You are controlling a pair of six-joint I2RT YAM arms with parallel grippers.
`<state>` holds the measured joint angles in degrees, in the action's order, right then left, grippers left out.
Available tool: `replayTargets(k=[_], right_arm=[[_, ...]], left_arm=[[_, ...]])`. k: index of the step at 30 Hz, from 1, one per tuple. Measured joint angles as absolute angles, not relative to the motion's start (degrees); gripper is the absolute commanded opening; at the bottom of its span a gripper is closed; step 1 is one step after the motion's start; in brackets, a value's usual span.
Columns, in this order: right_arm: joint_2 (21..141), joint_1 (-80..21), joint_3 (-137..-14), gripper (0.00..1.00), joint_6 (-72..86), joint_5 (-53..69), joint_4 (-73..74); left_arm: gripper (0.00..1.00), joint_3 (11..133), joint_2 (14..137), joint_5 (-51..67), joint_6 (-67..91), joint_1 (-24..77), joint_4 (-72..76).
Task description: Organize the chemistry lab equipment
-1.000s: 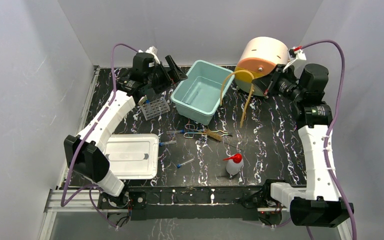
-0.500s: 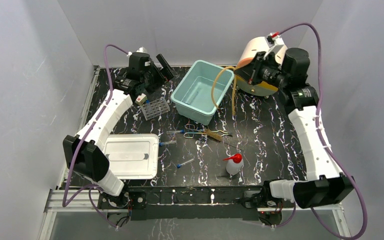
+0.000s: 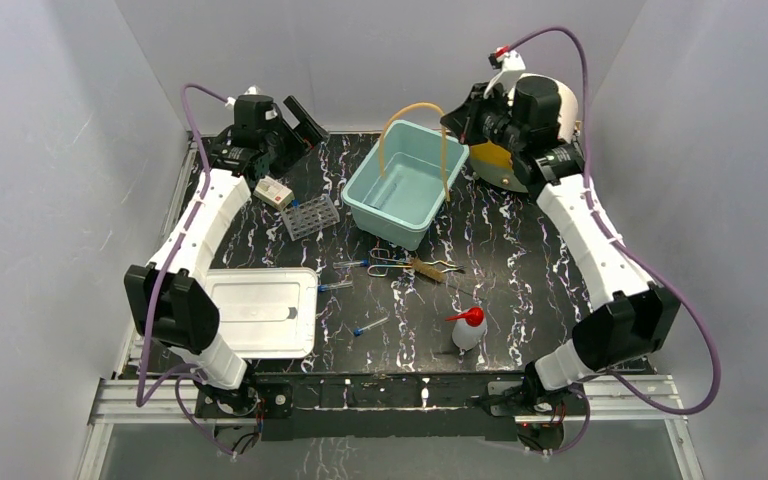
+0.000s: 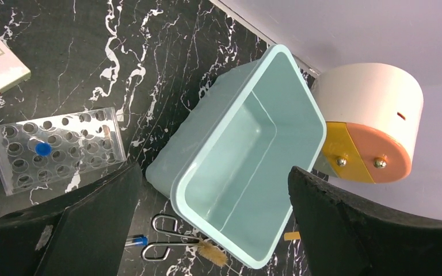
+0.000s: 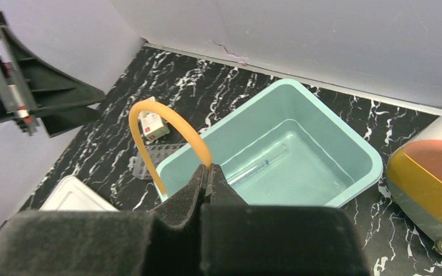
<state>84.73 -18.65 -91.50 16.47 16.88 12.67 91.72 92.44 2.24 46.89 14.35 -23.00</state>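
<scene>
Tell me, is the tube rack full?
No, the grey tube rack shows just one blue cap; its other holes look empty.

tubing (image 3: pixel 415 104) arched over bin (image 3: pixel 380 222), bare tabletop (image 3: pixel 535 265) to its right

Black desk (image 3: pixel 540 260), streaked all over with white marble veins. Pale teal plastic tub (image 4: pixel 247 155), one flat colour. Tan rubber tubing (image 5: pixel 143 104) reads amber-yellow. Clear plastic wash bottle (image 3: pixel 469 331), bright red nozzle on it. Translucent grey tube rack (image 4: pixel 80 135), and a small blue cap (image 4: pixel 43 149) vivid against it. Round cream drum (image 4: pixel 374 86), orange and yellow on its face.
</scene>
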Motion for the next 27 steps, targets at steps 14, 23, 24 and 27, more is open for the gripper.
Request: replayTargets(k=[14, 23, 24, 27], right_arm=[[92.58, -24.36, -88.36, 0.00, 19.27, 3.95, 9.39], [98.24, -28.12, -91.55, 0.00, 22.04, -2.48, 9.56], [98.74, -28.45, -91.66, 0.00, 22.57, -2.96, 9.61], [99.57, -29.41, -91.96, 0.00, 24.47, -4.12, 9.76]], left_arm=[[0.98, 94.76, 99.98, 9.21, 44.51, 13.85, -21.21], [0.98, 95.11, 100.42, 11.22, 43.48, 13.85, -20.99], [0.98, 95.11, 100.42, 11.22, 43.44, 13.85, -21.02], [0.98, 95.11, 100.42, 11.18, 43.00, 13.80, -21.12]])
